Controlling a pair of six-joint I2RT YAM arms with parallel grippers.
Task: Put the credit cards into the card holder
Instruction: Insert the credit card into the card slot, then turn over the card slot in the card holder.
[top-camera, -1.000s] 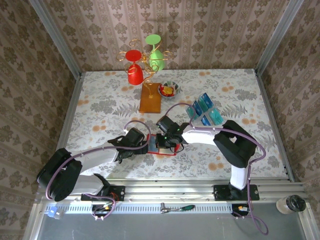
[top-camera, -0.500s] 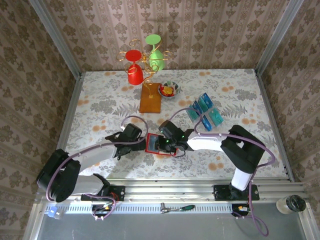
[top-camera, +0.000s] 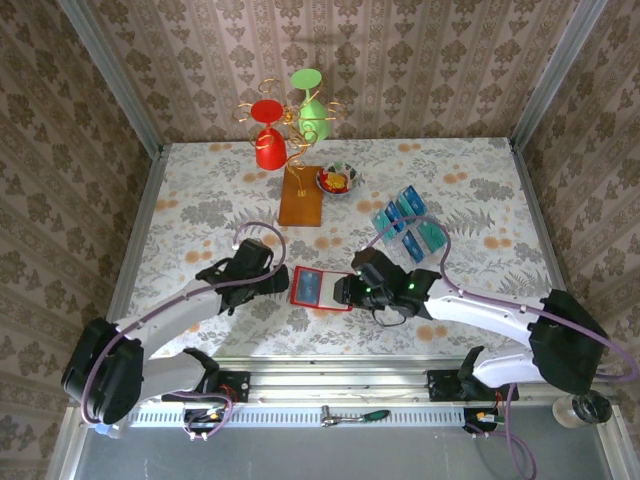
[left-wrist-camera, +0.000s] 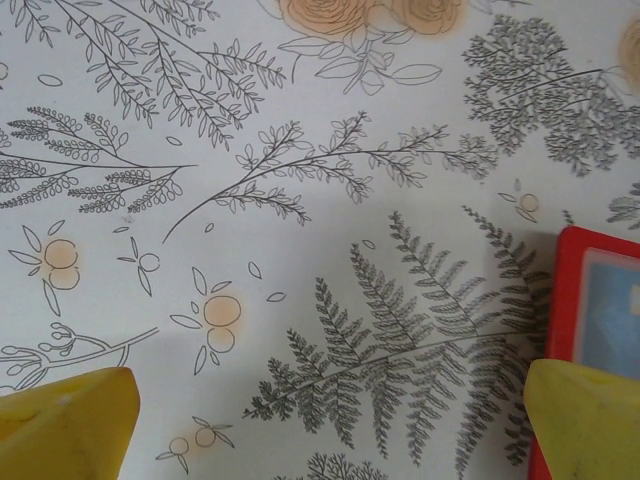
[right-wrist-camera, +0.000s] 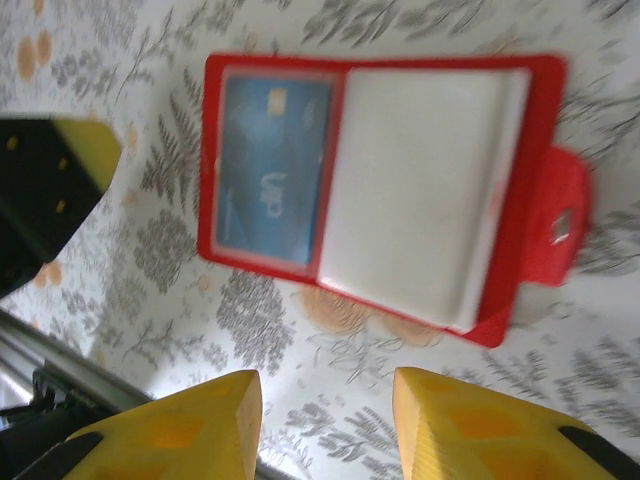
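The red card holder (top-camera: 320, 288) lies open and flat on the table between my two grippers. One teal-blue credit card (right-wrist-camera: 272, 170) sits in its left pocket; the right pocket (right-wrist-camera: 415, 190) looks white. Several more credit cards (top-camera: 405, 225) stand in a clear rack behind and to the right. My left gripper (top-camera: 274, 283) is open just left of the holder, whose red edge (left-wrist-camera: 600, 300) lies by its right fingertip. My right gripper (right-wrist-camera: 325, 430) is open just off the holder's other edge (top-camera: 347, 292), nothing between its fingers.
An orange stand base (top-camera: 300, 196) carries a gold wire tree with a red cup (top-camera: 268, 140) and a green cup (top-camera: 310, 105). A small bowl (top-camera: 338, 180) of coloured pieces sits beside it. Patterned walls close in three sides.
Both grippers have drawn back from the card holder, the left one to the left and the right one to the right. The holder now lies uncovered and open with a card in it.
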